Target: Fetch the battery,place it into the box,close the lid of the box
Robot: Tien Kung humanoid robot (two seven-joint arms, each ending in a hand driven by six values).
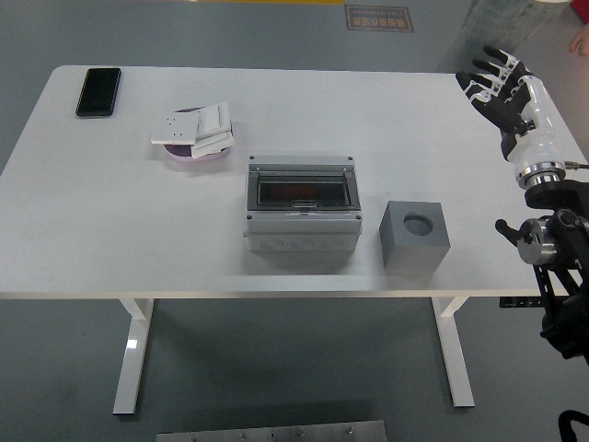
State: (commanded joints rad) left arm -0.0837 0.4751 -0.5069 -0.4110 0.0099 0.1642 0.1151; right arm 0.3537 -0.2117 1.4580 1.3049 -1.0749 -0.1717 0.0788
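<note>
A grey junction box point(302, 230) stands mid-table, its smoky clear lid point(302, 191) lying flat and shut over it; something reddish shows dimly through the lid. To its right sits a grey cube point(415, 247) with a round hole point(421, 223) in its top. No battery shows plainly anywhere. My right hand point(494, 78) hovers over the table's far right corner, fingers spread and holding nothing, well away from the cube and the box.
A black phone point(98, 91) lies at the far left corner. White switch plates point(193, 127) are piled on a pink dish point(196, 153) left of the box. A bit of a person point(580, 41) shows at the top right edge.
</note>
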